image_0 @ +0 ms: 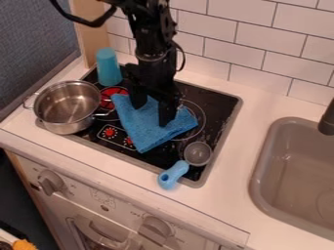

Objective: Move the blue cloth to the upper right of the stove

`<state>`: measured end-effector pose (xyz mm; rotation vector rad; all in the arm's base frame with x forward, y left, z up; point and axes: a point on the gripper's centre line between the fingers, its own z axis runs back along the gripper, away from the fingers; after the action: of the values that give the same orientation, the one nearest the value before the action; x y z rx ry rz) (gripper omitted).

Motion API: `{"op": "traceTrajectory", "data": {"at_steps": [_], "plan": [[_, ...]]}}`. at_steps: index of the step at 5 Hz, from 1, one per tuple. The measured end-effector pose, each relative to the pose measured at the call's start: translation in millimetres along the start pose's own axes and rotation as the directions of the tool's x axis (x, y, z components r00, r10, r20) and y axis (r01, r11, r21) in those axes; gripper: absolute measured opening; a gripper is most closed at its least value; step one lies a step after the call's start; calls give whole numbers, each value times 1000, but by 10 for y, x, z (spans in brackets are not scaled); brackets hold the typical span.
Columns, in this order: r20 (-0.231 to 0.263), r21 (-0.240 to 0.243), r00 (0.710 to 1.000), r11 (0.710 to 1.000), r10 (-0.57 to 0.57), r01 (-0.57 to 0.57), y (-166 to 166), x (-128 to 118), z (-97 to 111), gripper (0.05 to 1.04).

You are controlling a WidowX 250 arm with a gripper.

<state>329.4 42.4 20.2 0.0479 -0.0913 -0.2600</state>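
The black gripper (151, 113) hangs over the middle of the stove, its two fingers spread apart, with the tips at the blue cloth. The blue cloth (147, 133) lies spread and slightly rumpled over the centre of the black stove top (220, 108), one corner pointing toward the front edge. Part of the cloth's back side is hidden behind the fingers. Whether the tips touch the cloth, I cannot tell.
A metal pot (67, 106) stands at the stove's left side, a blue cup (108, 67) upright at its back left corner. A blue-handled strainer or ladle (174, 175) lies at the front right. The sink (297, 171) is further right, below a tiled wall.
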Motion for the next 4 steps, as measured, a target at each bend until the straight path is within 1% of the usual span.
{"op": "traceTrajectory", "data": {"at_steps": [1, 2, 3, 4], "plan": [[-12, -3, 1000, 1000, 17, -17, -3, -24, -80, 1000], [-22, 1, 1000, 1000, 20, -20, 15, -7, -105, 1001], [-32, 1, 999, 1000, 2, -2, -21, 80, -113, 1001], [-8, -18, 999, 999, -50, 49, -201, 307, -101, 1001]]}}
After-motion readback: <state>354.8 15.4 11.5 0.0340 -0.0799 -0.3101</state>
